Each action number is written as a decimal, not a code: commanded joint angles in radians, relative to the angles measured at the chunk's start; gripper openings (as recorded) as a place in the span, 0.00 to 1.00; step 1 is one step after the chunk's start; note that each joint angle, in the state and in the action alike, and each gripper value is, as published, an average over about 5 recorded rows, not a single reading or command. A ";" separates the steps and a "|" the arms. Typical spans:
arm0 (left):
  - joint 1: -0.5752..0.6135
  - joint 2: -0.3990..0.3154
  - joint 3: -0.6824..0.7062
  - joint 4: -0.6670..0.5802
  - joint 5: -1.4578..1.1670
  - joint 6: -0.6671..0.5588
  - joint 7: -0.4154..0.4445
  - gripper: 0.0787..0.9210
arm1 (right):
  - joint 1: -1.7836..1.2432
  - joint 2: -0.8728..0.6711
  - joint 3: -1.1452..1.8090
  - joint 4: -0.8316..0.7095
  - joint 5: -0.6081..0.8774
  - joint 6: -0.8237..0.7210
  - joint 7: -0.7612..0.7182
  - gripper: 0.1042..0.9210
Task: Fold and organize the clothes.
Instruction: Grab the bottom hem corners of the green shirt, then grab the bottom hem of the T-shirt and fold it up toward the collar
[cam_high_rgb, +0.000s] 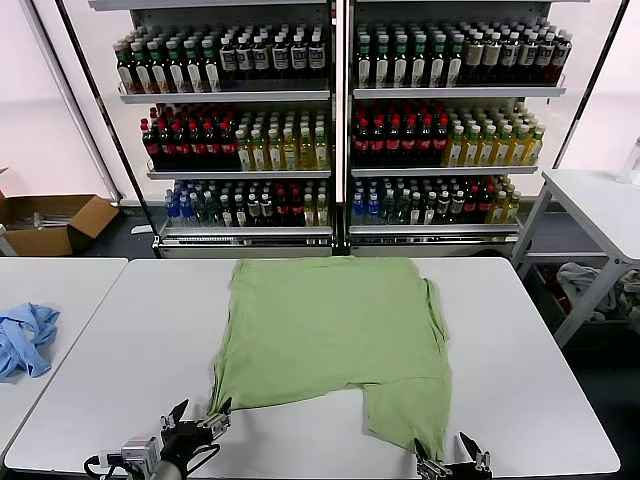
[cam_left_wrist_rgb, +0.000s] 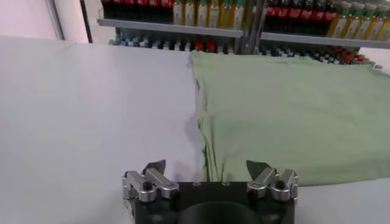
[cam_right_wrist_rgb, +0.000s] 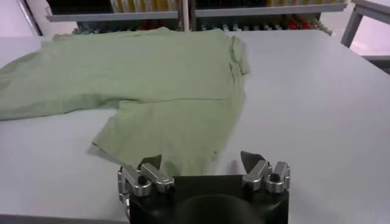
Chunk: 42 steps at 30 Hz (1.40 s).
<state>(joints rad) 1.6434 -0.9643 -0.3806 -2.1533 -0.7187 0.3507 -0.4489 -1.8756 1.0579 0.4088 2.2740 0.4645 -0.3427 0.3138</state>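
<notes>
A light green shirt lies spread flat on the white table, its near right part reaching down toward the front edge. No collar, buttons or logo show. My left gripper is open and empty at the shirt's near left corner, which shows just ahead of it in the left wrist view. My right gripper is open and empty at the shirt's near right corner, whose hem lies just ahead of my fingertips.
A blue cloth lies on the table to the left. Shelves of bottles stand behind the table. A cardboard box sits on the floor at far left. Another table stands at far right.
</notes>
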 joint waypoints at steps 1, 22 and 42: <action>-0.005 -0.005 0.007 0.034 0.001 -0.009 0.007 0.79 | 0.007 0.001 -0.006 -0.009 0.001 -0.002 -0.007 0.88; 0.000 -0.005 0.045 0.031 0.024 -0.047 0.042 0.16 | 0.008 -0.001 -0.032 -0.031 -0.046 0.033 -0.027 0.30; -0.139 0.027 0.002 -0.089 -0.051 -0.002 -0.017 0.00 | 0.113 -0.028 0.076 0.097 -0.100 0.018 -0.027 0.00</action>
<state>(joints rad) 1.6018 -0.9386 -0.3744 -2.2007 -0.7295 0.3188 -0.4473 -1.8332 1.0321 0.4396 2.3215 0.3775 -0.3054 0.2867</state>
